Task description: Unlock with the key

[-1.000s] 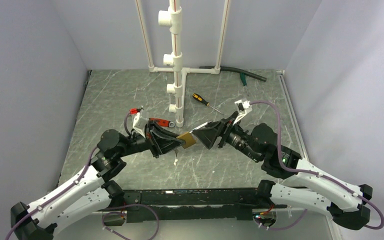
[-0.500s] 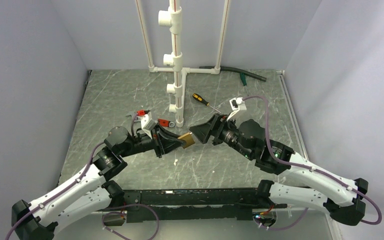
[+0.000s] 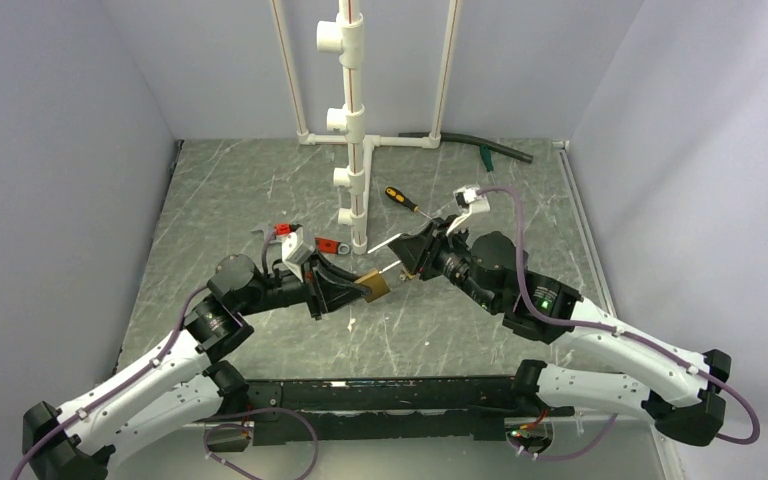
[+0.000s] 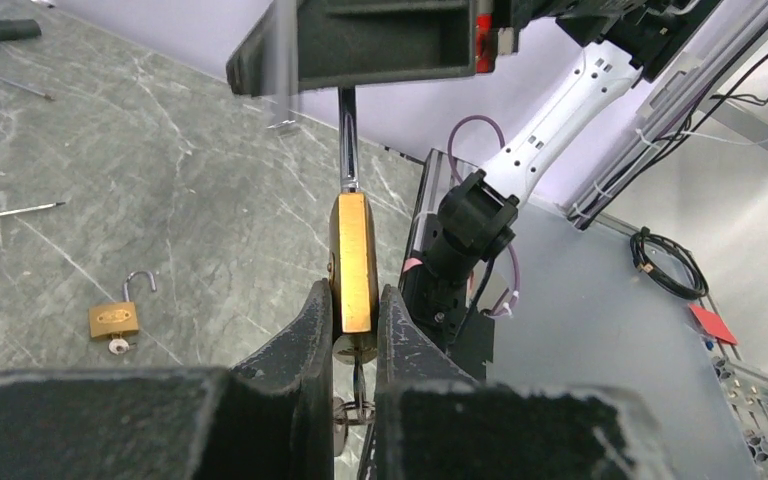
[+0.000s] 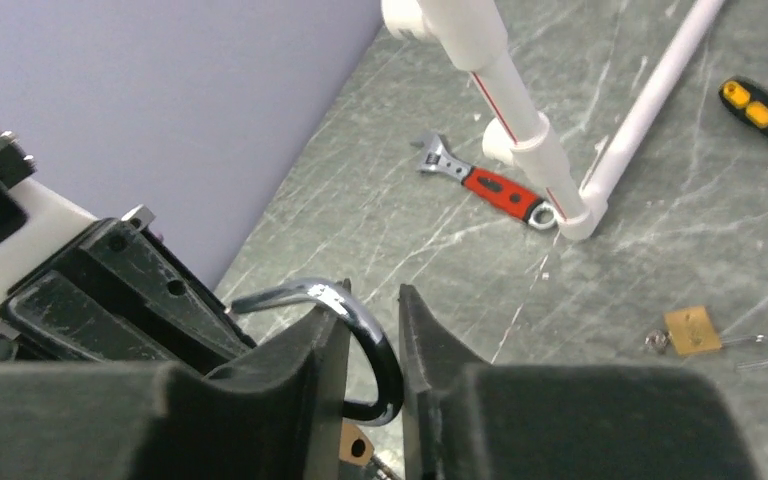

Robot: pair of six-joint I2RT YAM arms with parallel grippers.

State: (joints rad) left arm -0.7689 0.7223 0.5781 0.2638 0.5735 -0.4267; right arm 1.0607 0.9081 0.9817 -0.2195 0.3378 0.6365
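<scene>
Where it meets the padlock [image 4: 353, 262], key [image 4: 358, 380] thin, silver-grey

The top view looks steeply down from above and behind the arm bases onto the whole table [image 3: 230, 200]; each wrist view sits close behind its own fingers; the left claw [image 4: 355, 300] faces the right arm, the right claw [image 5: 372, 312] faces the left arm; all three share the brass padlock [image 3: 372, 284].

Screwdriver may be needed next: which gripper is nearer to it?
Right. The right gripper sits just on the near side of the screwdriver, jaws on the padlock shackle; the left gripper clamps the padlock body farther left.
</scene>
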